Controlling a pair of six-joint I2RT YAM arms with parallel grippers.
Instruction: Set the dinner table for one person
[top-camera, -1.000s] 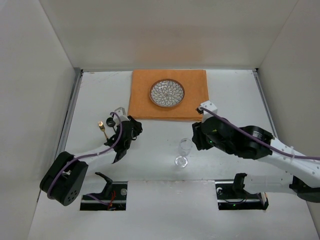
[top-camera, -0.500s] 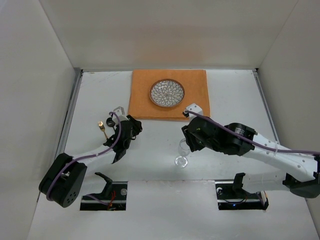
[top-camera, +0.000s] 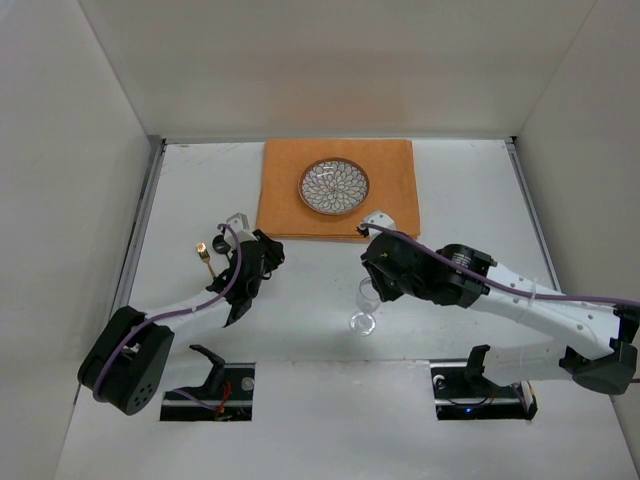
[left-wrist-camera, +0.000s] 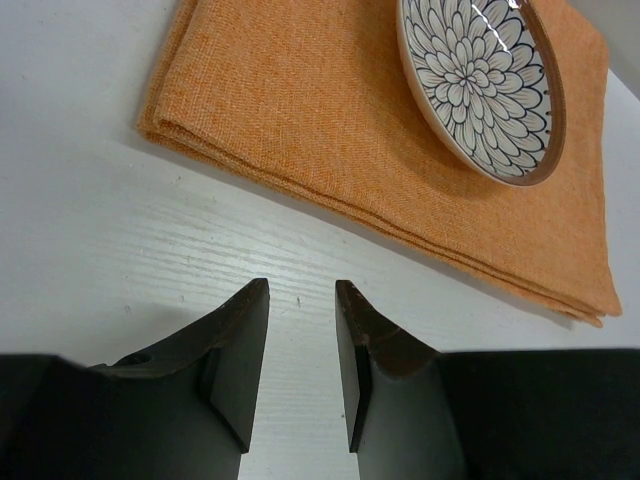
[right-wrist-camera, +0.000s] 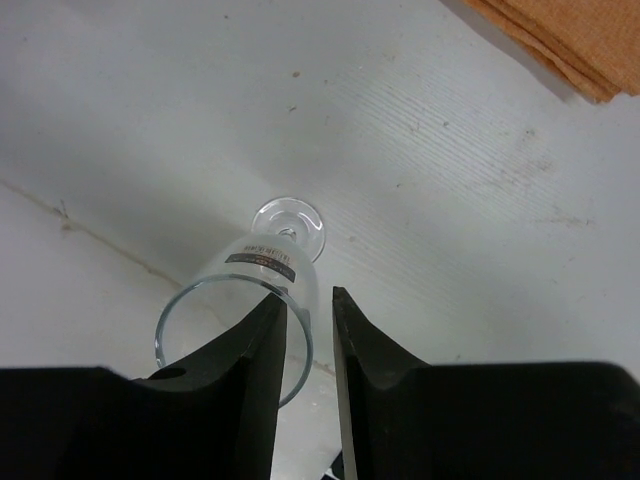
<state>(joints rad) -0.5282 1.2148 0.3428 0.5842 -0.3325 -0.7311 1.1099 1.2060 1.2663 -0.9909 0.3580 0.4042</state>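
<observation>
Here the right tool (right-wrist-camera: 308, 300) is hanging directly over the wine glass (right-wrist-camera: 250, 285). The glass is standing on its foot on the tabletop (right-wrist-camera: 450, 180), its long axis running upright, roughly in line with the way the fingers are pointing. Below the tool, the rim is lying mostly to the side of its left finger, and the foot is showing just past the fingertips. The near wall of the bowl is appearing in the slot between the two fingers, so a grip on the rim looks like the step in hand. The fingers are sitting only a narrow slot apart. Whether they are already pinching the glass wall or only straddling it I cannot tell, since the fingertips are covering the place where they would be touching it.

The right arm is clearly the nearer one; the glass is lying well off to the right of the left tool (left-wrist-camera: 302, 290). That one is hovering low over the tabletop with its fingers slightly apart and nothing between them. Ahead of it the orange placemat (left-wrist-camera: 330, 150) is lying flat, carrying the patterned plate (left-wrist-camera: 478, 80). A small gold utensil (top-camera: 204, 258) is resting to its left.
</observation>
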